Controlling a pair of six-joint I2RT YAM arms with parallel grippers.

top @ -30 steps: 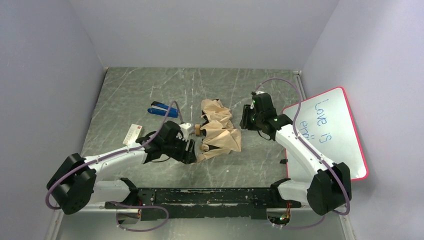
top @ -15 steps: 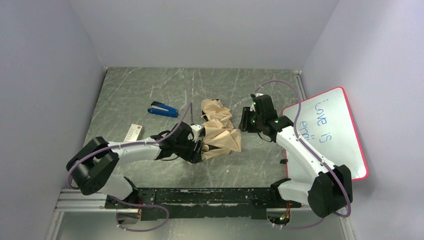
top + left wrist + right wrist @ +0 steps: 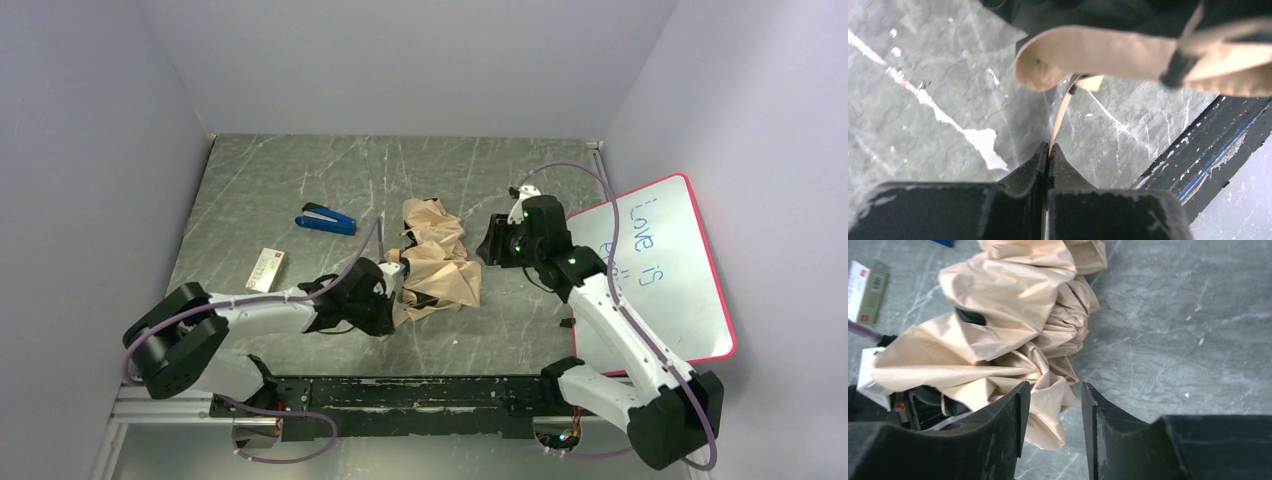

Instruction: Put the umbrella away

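Left hand (image 3: 1049, 146) pinched shut, arm stretched low, right hand (image 3: 1054, 386) partly open

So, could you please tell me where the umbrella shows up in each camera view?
Top external: umbrella mid-frame.
Left wrist: its beige fold along the top, strap pinched by the left end effector.
Right wrist: upper left.
Shared landmark: grey marbled table.
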